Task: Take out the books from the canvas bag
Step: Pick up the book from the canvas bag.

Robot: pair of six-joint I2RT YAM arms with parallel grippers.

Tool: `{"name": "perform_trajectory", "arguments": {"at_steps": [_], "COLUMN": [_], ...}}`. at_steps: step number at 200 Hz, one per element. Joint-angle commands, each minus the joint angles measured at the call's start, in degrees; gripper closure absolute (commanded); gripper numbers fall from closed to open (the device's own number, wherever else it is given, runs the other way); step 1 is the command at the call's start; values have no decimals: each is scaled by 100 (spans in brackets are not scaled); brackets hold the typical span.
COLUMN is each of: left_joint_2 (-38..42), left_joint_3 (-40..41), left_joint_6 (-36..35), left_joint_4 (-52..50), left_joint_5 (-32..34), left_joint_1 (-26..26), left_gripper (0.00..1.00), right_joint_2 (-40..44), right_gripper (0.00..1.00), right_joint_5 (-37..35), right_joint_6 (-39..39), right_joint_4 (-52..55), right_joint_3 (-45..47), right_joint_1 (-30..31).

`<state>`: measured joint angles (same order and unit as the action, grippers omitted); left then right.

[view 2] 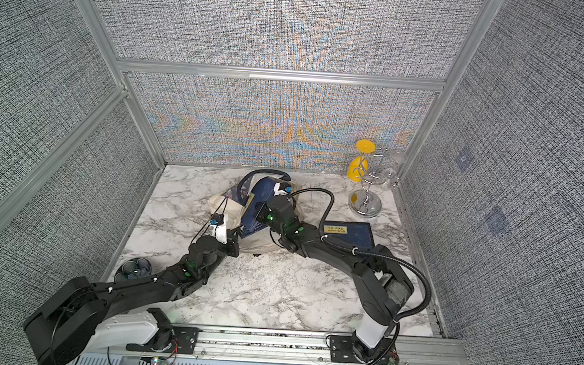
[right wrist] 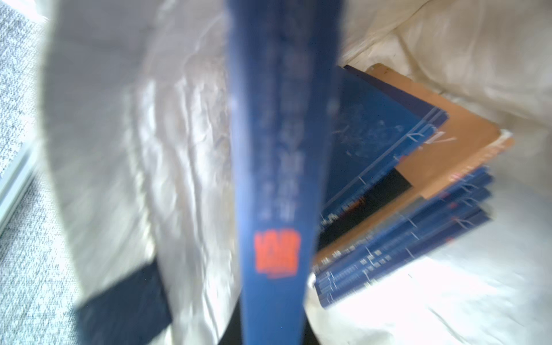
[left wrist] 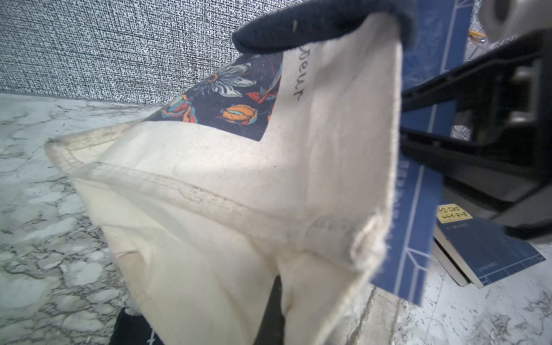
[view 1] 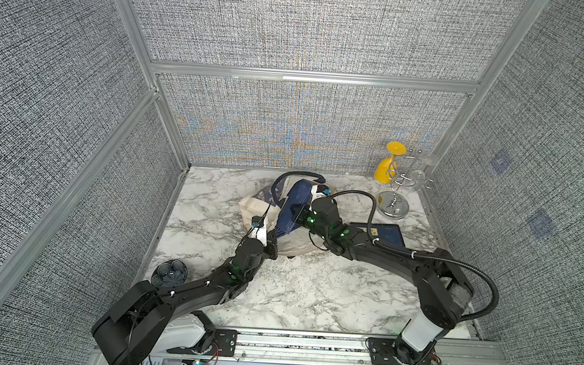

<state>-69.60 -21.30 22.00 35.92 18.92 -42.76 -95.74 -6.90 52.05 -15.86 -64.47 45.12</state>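
Top views, canvas bag: in both top views the canvas bag [view 1: 254, 210] [view 2: 223, 207] lies slumped at the back middle of the marble table [view 1: 294, 294].
Top views, left gripper: the left gripper [view 1: 270, 238] is at the bag's near edge, closed tight on the cream cloth.
Top views, raised book: a navy raised book [view 1: 294, 204] stands on edge out of the bag's mouth. The right gripper [view 1: 291, 212] is clamped on it from the right side.
Top views, lone book: a lone book [view 1: 386, 234] lies flat on the marble to the right of the bag, partly under the right arm and clear of both grippers.
Top views, glass rack: a wire glass rack [view 1: 392, 196] stands in the far right corner, with a yellow glass [view 1: 387, 166] hanging upside down.
Left wrist view, bag: cream cloth fills the picture, with a floral panel [left wrist: 227, 98] and a navy handle [left wrist: 313, 27]. The pinch point itself is hidden.
Left wrist view, right gripper: one black finger lies on each face of the raised book, touching it.
Left wrist view, lone book: its yellow label [left wrist: 452, 213] faces up. I cannot tell whether another book lies beneath it.
Right wrist view, raised book: its blurred spine runs straight out from the camera and bears an orange-red mark [right wrist: 276, 254].
Right wrist view, books in the bag: a stack of books in the bag [right wrist: 403, 224] lies beside that spine, one with a tan-orange cover. They are apart from the gripper.
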Motion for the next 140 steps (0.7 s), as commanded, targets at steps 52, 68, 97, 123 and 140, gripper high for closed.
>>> {"name": "perform_trajectory", "arguments": {"at_steps": [52, 68, 97, 123, 140], "left_joint_2": [-8, -31, 0, 9, 7], "left_joint_3": [-6, -22, -19, -33, -47], "left_joint_6": [66, 65, 76, 85, 99], "left_joint_4": [152, 143, 118, 40, 20], "left_joint_5": [165, 164, 182, 270, 287], "left_joint_1": [-9, -4, -4, -5, -4], "left_gripper": [100, 100, 100, 100, 100], "right_joint_2": [1414, 1814, 2649, 3518, 4086], "right_gripper": [100, 100, 100, 100, 100], "right_joint_5": [-91, -148, -296, -545, -985], "right_joint_6": [-732, -824, -908, -881, -779], "right_joint_4": [31, 175, 452, 729, 952], "right_joint_3": [1206, 1423, 1833, 2272, 2586], "right_joint_1": [-86, -155, -333, -606, -779]}}
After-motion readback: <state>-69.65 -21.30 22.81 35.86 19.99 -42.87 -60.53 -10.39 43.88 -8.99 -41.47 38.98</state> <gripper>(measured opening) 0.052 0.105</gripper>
